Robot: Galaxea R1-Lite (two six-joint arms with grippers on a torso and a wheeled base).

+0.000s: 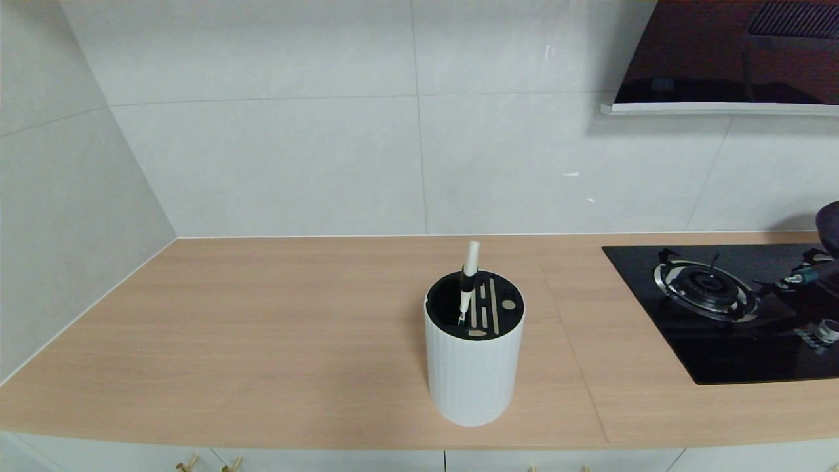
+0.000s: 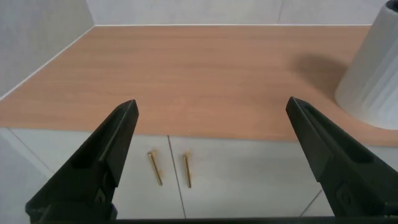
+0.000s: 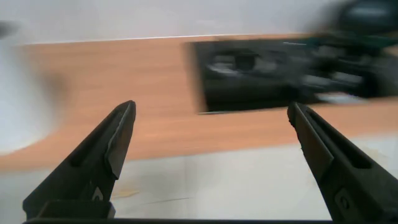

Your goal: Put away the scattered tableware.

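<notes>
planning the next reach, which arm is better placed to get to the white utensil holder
Right, probably, by a small margin: the white utensil holder stands slightly right of centre in the head view. The right gripper and left gripper are open, empty and back off the front edge of the counter.

No text, number, label or sign can be read. The white ribbed holder (image 1: 473,373) on the surface (image 1: 262,341) has a plain wall. A faint mark on the dark hood panel (image 1: 708,52), at 1 o'clock from the holder, is too small to read. The markings by the knobs on the black hob (image 1: 721,357), at 3 o'clock, are also too small to make out.
</notes>
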